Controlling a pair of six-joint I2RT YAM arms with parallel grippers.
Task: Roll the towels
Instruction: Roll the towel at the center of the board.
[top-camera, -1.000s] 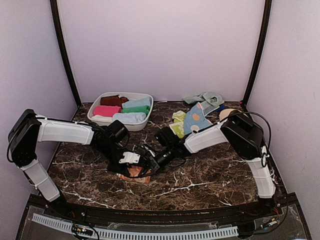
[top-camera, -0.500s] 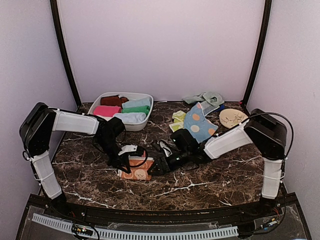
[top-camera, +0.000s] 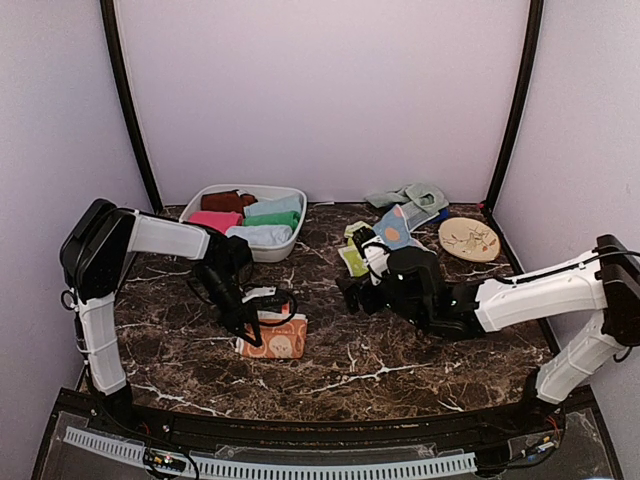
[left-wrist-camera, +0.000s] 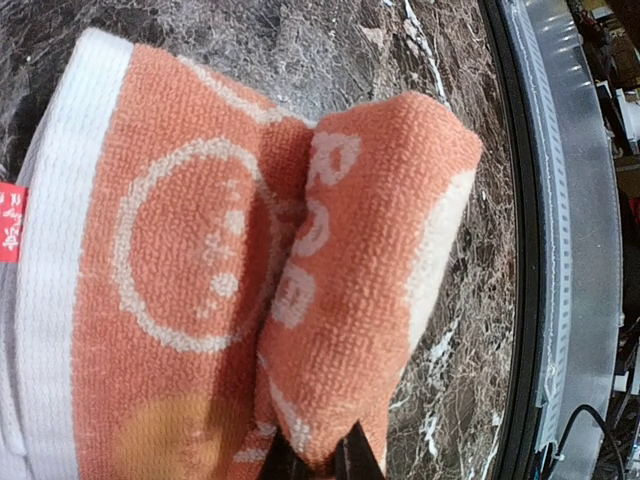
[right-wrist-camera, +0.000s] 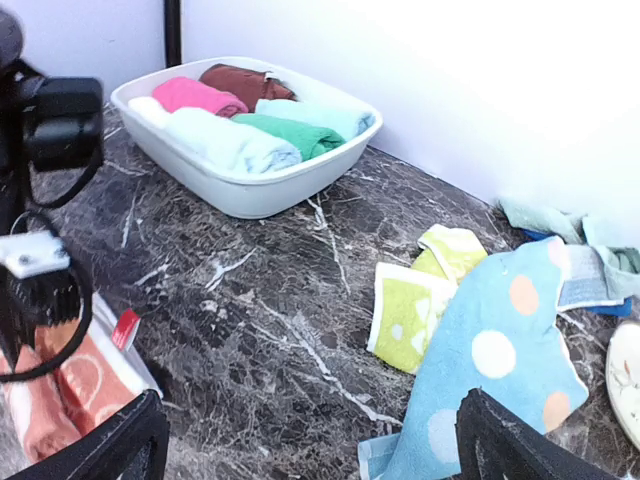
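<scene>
My left gripper (left-wrist-camera: 318, 462) pinches a fold of the orange towel (left-wrist-camera: 200, 280) on the marble table (top-camera: 400, 350). My right gripper (right-wrist-camera: 310, 425) hangs wide open, empty, near the blue spotted towel (right-wrist-camera: 490, 350).

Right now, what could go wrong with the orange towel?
The orange towel is only loosely folded over, pinched at one edge by the left gripper; letting go may let it spring open. The open right gripper hangs near the blue spotted towel and could snag it.
</scene>
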